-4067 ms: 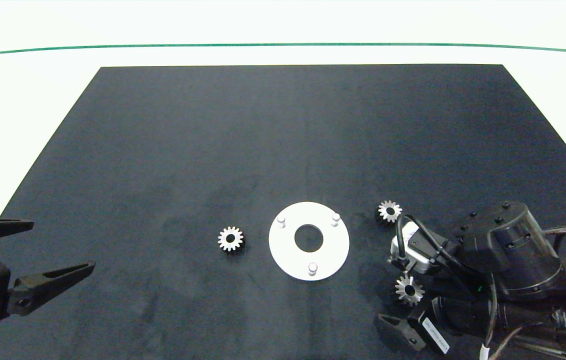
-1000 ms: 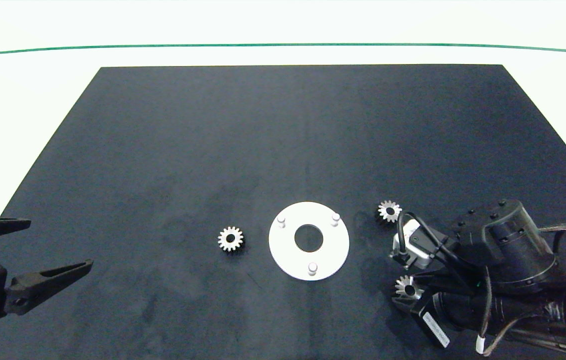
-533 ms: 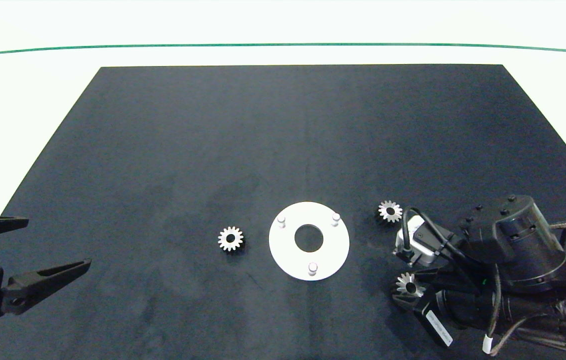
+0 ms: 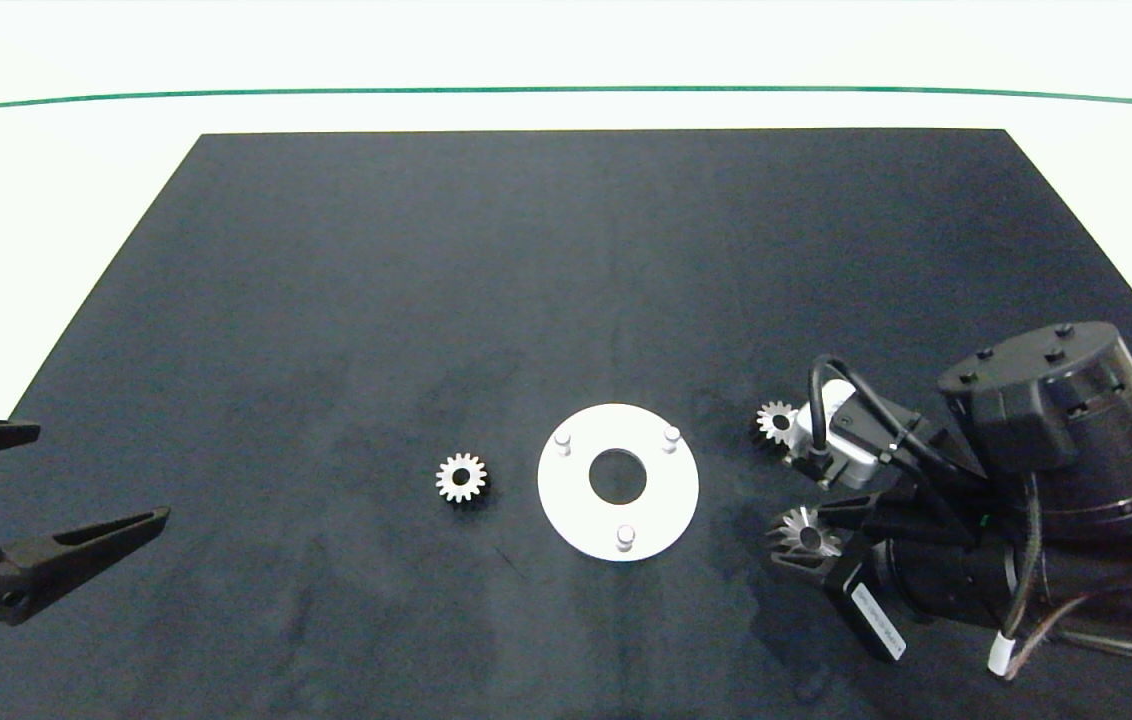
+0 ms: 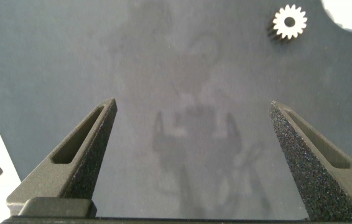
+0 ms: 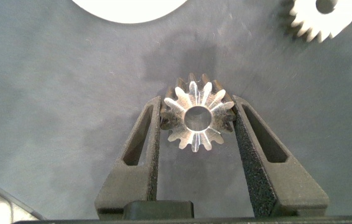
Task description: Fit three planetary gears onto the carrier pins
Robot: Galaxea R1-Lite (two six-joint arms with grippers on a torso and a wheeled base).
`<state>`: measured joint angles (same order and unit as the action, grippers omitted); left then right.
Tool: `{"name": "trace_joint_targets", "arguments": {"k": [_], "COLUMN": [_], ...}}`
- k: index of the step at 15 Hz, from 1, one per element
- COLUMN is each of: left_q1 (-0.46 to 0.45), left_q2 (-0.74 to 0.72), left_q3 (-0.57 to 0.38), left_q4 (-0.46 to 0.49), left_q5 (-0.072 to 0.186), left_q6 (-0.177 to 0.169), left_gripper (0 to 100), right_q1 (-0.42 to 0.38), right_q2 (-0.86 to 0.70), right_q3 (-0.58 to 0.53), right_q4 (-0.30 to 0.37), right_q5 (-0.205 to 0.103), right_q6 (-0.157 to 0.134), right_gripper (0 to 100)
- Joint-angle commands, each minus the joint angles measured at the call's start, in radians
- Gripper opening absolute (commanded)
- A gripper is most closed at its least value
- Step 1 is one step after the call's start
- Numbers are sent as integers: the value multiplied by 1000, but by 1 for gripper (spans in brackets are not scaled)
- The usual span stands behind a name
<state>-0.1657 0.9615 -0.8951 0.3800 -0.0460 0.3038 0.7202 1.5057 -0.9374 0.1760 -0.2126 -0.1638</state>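
Gear [image 6: 197, 119] pinched by right fingers [image 6: 150, 138], clearest at wrist | left fingers [image 5: 89, 140] wide, empty

Bright, overexposed table [image 4: 566, 50] border; dark mat [image 4: 566, 280] with perhaps faint shadows.

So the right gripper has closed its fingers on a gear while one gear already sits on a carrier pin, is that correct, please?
Not quite: no gear is on a pin yet. The head view shows all three carrier pins on the white disc bare. The rest holds: the right gripper is closed on a gear, as the right wrist view shows.
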Motion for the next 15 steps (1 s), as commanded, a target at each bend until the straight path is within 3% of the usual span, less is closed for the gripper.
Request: {"name": "trace_joint_targets", "arguments": {"k": [1,3,6,8,10,15], "left_q1": [0,0,2,3,3,9], "left_q2": [-18,-26,-29,-32,-35,-43], "left_q3": [-4,-7,-8,-16,-18,-22], "left_q4": [3,3,3,3,3,3], "left_q5": [0,0,0,0,0,0], "left_q6": [1,1,5,5,5,5], "left_gripper": [100,100,100,100,100,100], "right_q1": [53,91,136,163,179,220], "right_q2": [57,113,199,252,298,346], "right_q3": [-231,-339,-426,-448,-481,-529], "right_q4": [162,240,306,313,316,343], "right_q5": [-2,-2,-4,-13,-45,-65], "right_q6": [-5,-5,-14,-14,-19,-19], "right_gripper": [4,4,4,4,4,4]}}
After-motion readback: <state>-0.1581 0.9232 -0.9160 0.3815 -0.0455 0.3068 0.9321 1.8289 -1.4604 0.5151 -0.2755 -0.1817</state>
